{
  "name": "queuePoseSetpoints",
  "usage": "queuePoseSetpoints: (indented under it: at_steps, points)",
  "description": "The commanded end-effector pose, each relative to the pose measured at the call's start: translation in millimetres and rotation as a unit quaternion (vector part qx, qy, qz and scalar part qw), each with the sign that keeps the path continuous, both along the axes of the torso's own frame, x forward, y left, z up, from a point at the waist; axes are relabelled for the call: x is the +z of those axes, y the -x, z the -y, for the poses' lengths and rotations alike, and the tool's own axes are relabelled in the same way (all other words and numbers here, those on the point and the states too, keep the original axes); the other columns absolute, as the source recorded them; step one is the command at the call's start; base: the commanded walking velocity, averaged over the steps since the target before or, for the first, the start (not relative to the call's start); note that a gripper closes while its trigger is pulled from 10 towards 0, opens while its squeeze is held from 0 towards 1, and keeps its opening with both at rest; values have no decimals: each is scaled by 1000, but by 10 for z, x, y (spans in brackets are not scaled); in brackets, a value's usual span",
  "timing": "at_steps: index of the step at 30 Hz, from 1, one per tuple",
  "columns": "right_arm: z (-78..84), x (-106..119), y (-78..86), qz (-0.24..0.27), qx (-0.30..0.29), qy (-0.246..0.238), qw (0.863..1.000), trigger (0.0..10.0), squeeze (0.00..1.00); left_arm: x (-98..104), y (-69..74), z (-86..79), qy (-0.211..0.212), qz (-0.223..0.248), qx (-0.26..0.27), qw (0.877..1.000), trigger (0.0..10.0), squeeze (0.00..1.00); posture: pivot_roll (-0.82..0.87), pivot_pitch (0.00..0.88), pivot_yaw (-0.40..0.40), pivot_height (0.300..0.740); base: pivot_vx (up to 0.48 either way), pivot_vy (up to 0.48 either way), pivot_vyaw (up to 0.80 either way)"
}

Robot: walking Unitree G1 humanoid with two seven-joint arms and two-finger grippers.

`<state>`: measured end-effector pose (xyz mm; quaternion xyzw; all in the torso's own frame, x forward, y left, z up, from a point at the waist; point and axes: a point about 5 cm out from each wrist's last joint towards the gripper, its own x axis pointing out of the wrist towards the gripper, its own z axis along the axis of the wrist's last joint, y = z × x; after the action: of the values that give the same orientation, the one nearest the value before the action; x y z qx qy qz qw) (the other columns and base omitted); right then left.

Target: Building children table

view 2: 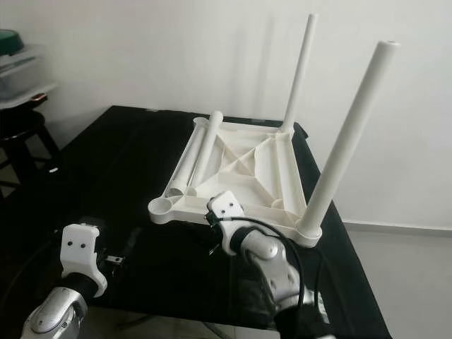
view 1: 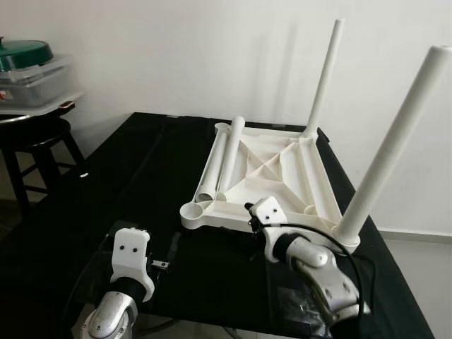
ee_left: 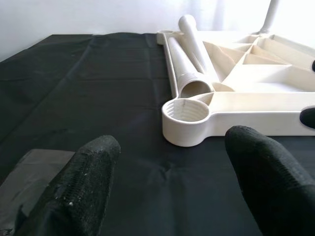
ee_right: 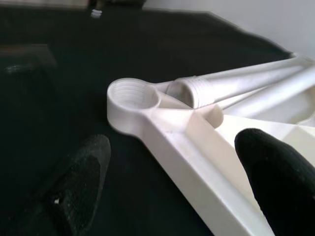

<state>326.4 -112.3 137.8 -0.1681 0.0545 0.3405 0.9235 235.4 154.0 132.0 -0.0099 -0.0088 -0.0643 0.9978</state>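
Worktop (view 1: 127,183): draped in black cloth, set against a white wall. Stool (view 1: 39,145): dark, well apart beyond the worktop's left end, bearing a clear lidded container (view 1: 32,78) with a green lid on top. Tabletop (view 1: 265,173): white plastic, lying upside down on the right half of the worktop, ribbed underside facing up with diagonal braces meeting near the middle, and a round socket at each corner. Near upright leg (view 1: 395,141): white tube, standing in the near right corner socket, tilted slightly outward. Far upright leg (view 1: 325,74): white tube, standing in the far right corner socket. Loose legs (view 1: 222,159): two white tubes lying side by side inside the tabletop along its left edge, their open ends toward the near left corner; one shows a threaded end in the right wrist view. Empty socket (ee_left: 186,114): near left corner, threaded inside, unfilled. Left claw (ee_left: 170,184): low over the black cloth just short of the empty socket, fingers spread wide apart, holding nothing. Right claw (ee_right: 179,182): at the tabletop's near edge, fingers parted, one finger over the cloth outside the rim and the other above the white frame, so that the near rim lies between them; contact with the rim cannot be made out.
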Motion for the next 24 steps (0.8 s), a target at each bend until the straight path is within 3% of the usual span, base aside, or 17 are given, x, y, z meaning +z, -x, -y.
queuePoseSetpoints:
  at_steps: [1,2,3,4,5,6,10,13,16,19,24]
  points:
    - [59,17,-111,-14,4,46,999,10000,0,-1,34,27,1,-4,-7,1000,10000,0,-3,12,-43,740,0,0,0]
    - [99,69,-224,-36,23,89,995,10000,0,6,64,40,4,-5,-8,1000,10000,0,6,29,-47,740,0,0,0]
    - [99,69,-224,-36,23,89,995,10000,0,6,64,40,4,-5,-8,1000,10000,0,6,29,-47,740,0,0,0]
    - [147,97,-302,-74,40,120,989,10000,0,12,96,52,6,-6,-9,1000,10000,0,12,39,-51,740,0,0,0]
    - [147,97,-302,-74,40,120,989,10000,0,12,96,52,6,-6,-9,1000,10000,0,12,39,-51,740,0,0,0]
    - [178,146,-365,-109,56,133,984,10000,0,21,137,66,8,-8,-9,1000,10000,0,23,58,-56,740,0,0,0]
    - [182,200,-411,-133,64,126,981,10000,0,26,173,77,9,-9,-8,1000,10000,0,28,73,-59,740,0,0,0]
    - [173,338,-546,-196,48,83,976,10000,0,38,277,99,15,-17,-9,1000,10000,0,41,117,-62,740,0,0,0]
    - [186,342,-558,-215,50,89,971,10000,0,45,301,102,15,-18,-9,1000,10000,0,42,125,-61,740,0,0,0]
    - [275,283,-558,-267,48,141,952,10000,0,56,348,108,16,-23,-13,1000,10000,0,43,149,-58,740,0,0,0]
    - [342,246,-556,-291,42,176,940,10000,0,65,386,113,16,-29,-14,999,10000,0,44,162,-55,740,0,0,0]
